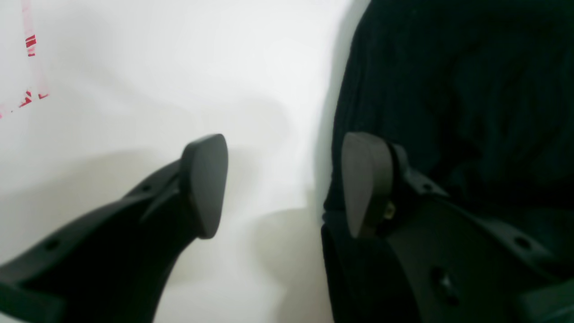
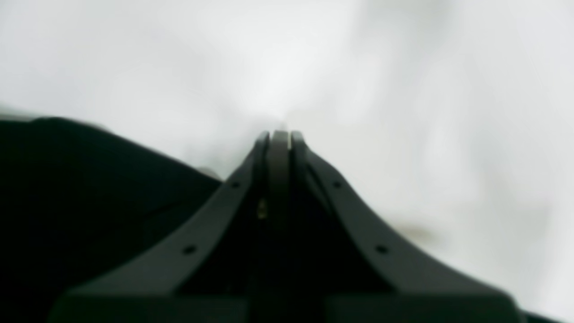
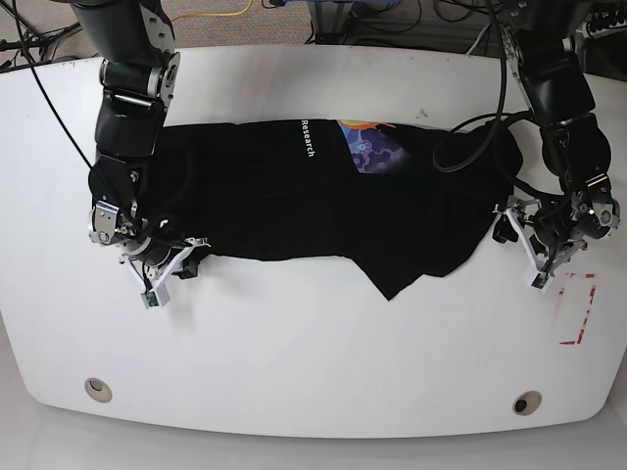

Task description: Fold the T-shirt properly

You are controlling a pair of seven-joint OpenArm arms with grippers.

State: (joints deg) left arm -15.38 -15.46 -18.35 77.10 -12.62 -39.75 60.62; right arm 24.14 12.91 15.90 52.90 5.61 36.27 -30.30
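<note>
1. The T-shirt [image 3: 323, 206] lies spread across the middle of the white counter [image 3: 313, 343], its long side running left to right in the base view.
2. Its far edge shows an orange-yellow and purple-blue print [image 3: 372, 147] with small white lettering [image 3: 307, 139] just to the print's left.
3. Along the near edge a pointed flap of black cloth [image 3: 411, 274] juts toward the near side, right of centre.
4. The left end effector [image 1: 282, 188] sits at the shirt's right end in the base view, jaws standing wide apart.
5. In the left wrist view one finger [image 1: 204, 184] is over bare counter and the other [image 1: 365, 181] hovers above the black cloth; nothing is pinched between them.
6. The right end effector [image 2: 279, 134] is at the shirt's left near corner in the base view, its jaws pressed together.
7. In the right wrist view black cloth lies beside the closed fingers, but blur hides whether any fabric is caught between them.
8. Red tape marks [image 3: 578, 313] sit on the counter near the right edge, just near of the left end effector.
</note>
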